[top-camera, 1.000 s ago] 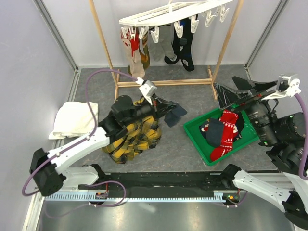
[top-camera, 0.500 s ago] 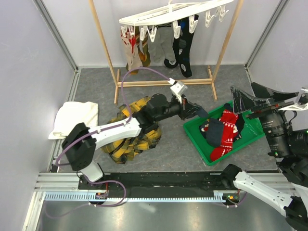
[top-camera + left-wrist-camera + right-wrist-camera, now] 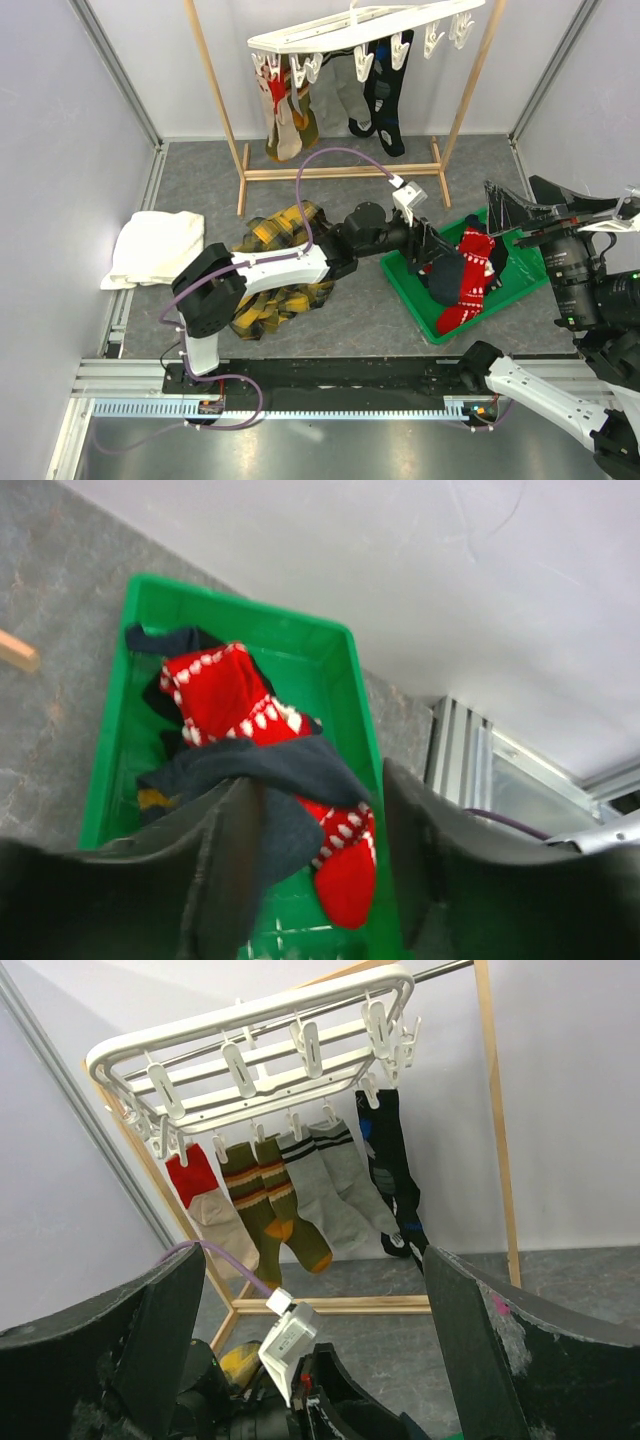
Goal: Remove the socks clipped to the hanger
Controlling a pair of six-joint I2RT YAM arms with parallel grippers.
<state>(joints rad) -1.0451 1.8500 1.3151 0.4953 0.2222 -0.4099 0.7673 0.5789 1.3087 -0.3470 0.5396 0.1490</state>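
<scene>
The white hanger (image 3: 350, 25) (image 3: 250, 1045) hangs from the wooden frame. Clipped to it are a red-and-tan sock (image 3: 205, 1210), olive socks (image 3: 275, 1200), grey socks (image 3: 335, 1185) and a black sock (image 3: 390, 1170). My left gripper (image 3: 432, 250) (image 3: 318, 780) is open over the left end of the green tray (image 3: 400, 275). A navy sock (image 3: 270, 765) drapes against its left finger and down onto a red patterned sock (image 3: 225, 690) in the tray. At the tray's right, my right gripper (image 3: 525, 215) (image 3: 312, 1260) stands wide open and holds nothing, facing the hanger.
A yellow-black plaid cloth (image 3: 270, 290) lies under the left arm, and a white towel (image 3: 155, 245) lies by the left wall. The wooden pole frame (image 3: 225, 110) stands at the back, its base bar on the floor. Walls close in both sides.
My left arm swung right from above the plaid cloth to over the green tray, carrying the navy sock, and its jaws opened. The right gripper shifted slightly right.
</scene>
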